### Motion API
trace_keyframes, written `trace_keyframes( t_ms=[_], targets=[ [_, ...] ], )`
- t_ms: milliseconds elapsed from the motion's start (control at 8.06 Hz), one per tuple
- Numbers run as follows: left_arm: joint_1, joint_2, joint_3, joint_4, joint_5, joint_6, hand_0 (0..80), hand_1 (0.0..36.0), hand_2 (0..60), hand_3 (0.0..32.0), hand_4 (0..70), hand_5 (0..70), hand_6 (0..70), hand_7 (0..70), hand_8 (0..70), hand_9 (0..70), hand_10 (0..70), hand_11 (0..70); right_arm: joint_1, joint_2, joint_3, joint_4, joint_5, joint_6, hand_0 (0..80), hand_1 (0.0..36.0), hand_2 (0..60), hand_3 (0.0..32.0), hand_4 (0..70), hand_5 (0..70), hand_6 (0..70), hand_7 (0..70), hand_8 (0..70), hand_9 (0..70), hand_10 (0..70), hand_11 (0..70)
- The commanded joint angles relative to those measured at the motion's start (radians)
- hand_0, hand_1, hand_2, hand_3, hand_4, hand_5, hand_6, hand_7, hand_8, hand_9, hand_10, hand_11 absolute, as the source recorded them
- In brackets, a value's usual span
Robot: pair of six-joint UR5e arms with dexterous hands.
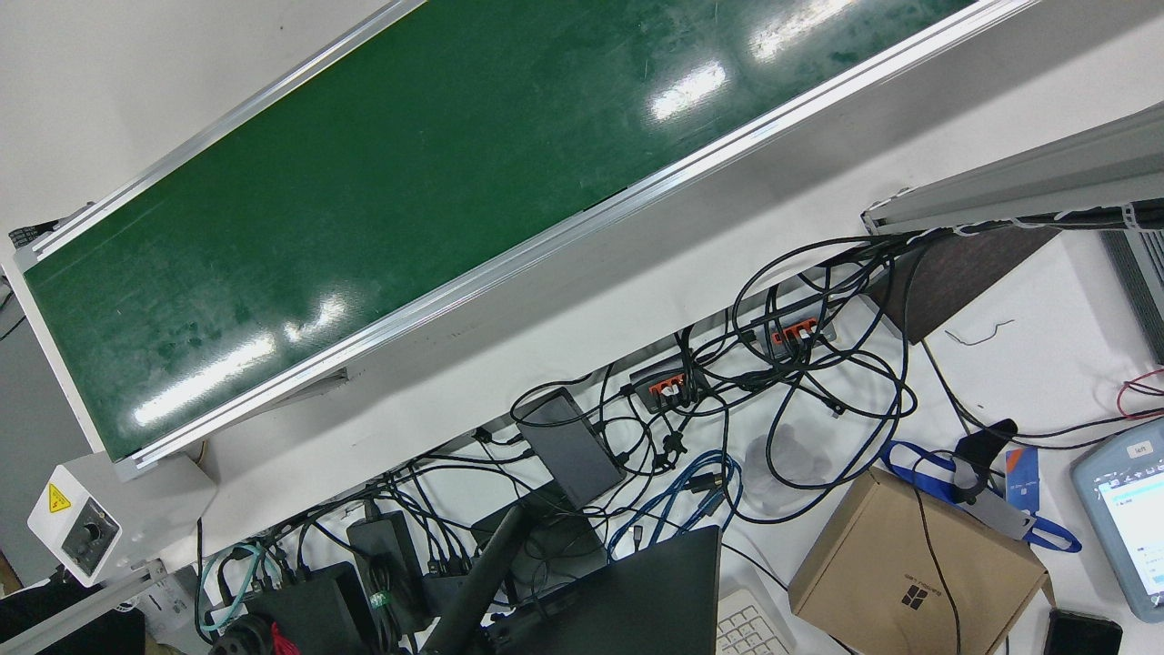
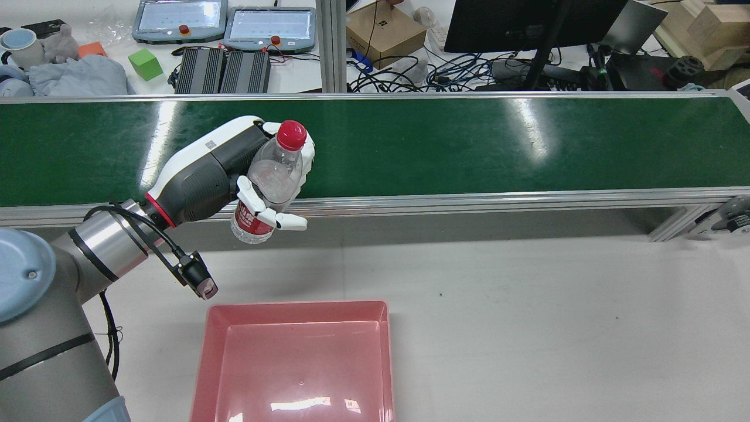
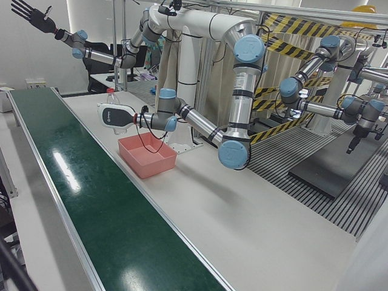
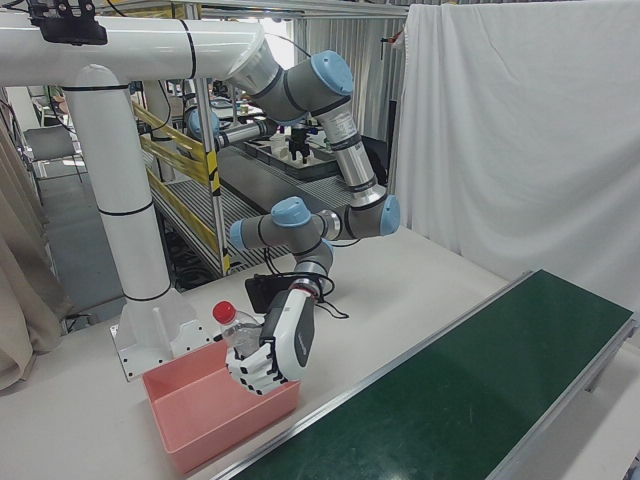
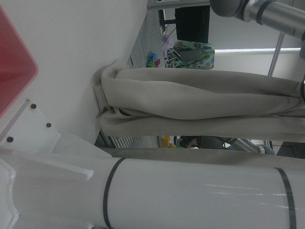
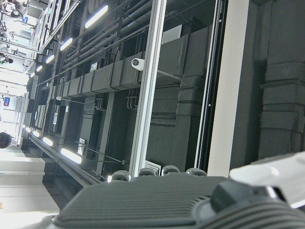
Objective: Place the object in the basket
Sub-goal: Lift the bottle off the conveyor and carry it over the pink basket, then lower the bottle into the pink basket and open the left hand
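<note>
- Front view: only the green conveyor belt (image 1: 382,209) and a desk tangled with cables (image 1: 782,400) show. No arm, hand, bottle or basket appears here.
- Rear view: the left hand (image 2: 234,170) is wrapped around a clear plastic bottle (image 2: 270,181) with a red cap and a red label. The bottle is lifted, tilted, over the belt's near rail. The pink basket (image 2: 205,351) lies on the white table nearer the robot, well apart from the bottle, and looks empty. To do this step well, I judge the arm should carry the bottle back over the basket's middle, lower it inside the walls, and only then release the fingers, since a round bottle dropped from height could bounce or roll out.
- Left-front view: the same hand (image 3: 115,116) holds the bottle above the table, between the belt and the basket (image 3: 159,165). A dark hand (image 3: 27,13) with spread fingers, holding nothing, is raised far up at the top left. I take it for the right hand, but its arm cannot be traced clearly.
- Right-front view: white fingers (image 4: 252,368) clench the bottle (image 4: 232,330) just above the basket's (image 4: 200,425) far edge.
- Left hand view: the picture lies sideways. A red corner of the basket (image 5: 12,67), a white column and grey cloth show. Neither fingers nor bottle are visible.
- Right hand view: only ceiling ducts and a blurred dark part of the hand itself are visible. The finger state cannot be told from this view.
</note>
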Motion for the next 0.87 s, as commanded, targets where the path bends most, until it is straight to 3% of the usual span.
trace_keyframes(
  t_ms=[0, 248, 496, 620, 745],
  targets=[
    [0.111, 0.004, -0.042, 0.054, -0.008, 0.044, 80.0, 24.4, 9.5, 0.0, 36.1, 70.0, 70.0, 70.0, 70.0, 70.0, 70.0, 70.0, 0.002, 0.000, -0.001, 0.000, 0.000, 0.000, 0.0, 0.0, 0.0, 0.0, 0.0, 0.0, 0.0, 0.0, 0.0, 0.0, 0.0, 0.0],
    [0.123, 0.124, -0.094, 0.042, -0.010, 0.043, 80.0, 24.1, 1.4, 0.0, 26.0, 70.0, 68.0, 70.0, 70.0, 70.0, 70.0, 70.0, 0.002, 0.000, -0.001, 0.000, 0.000, -0.002, 0.0, 0.0, 0.0, 0.0, 0.0, 0.0, 0.0, 0.0, 0.0, 0.0, 0.0, 0.0],
    [0.157, 0.177, -0.152, 0.051, -0.016, 0.043, 80.0, 9.5, 0.0, 0.0, 18.0, 70.0, 56.5, 70.0, 70.0, 70.0, 70.0, 70.0, 0.000, 0.000, -0.001, 0.000, 0.000, 0.000, 0.0, 0.0, 0.0, 0.0, 0.0, 0.0, 0.0, 0.0, 0.0, 0.0, 0.0, 0.0],
    [0.160, 0.183, -0.172, 0.050, -0.017, 0.041, 56.5, 0.1, 0.0, 0.0, 12.2, 70.0, 46.0, 70.0, 70.0, 70.0, 65.1, 70.0, 0.000, 0.000, -0.001, 0.000, 0.000, 0.000, 0.0, 0.0, 0.0, 0.0, 0.0, 0.0, 0.0, 0.0, 0.0, 0.0, 0.0, 0.0],
    [0.171, 0.182, -0.186, 0.045, -0.019, 0.041, 46.8, 0.0, 0.0, 0.0, 8.0, 70.0, 34.2, 58.1, 62.4, 70.0, 56.7, 70.0, 0.000, 0.000, 0.000, 0.000, 0.000, 0.000, 0.0, 0.0, 0.0, 0.0, 0.0, 0.0, 0.0, 0.0, 0.0, 0.0, 0.0, 0.0]
  ],
)
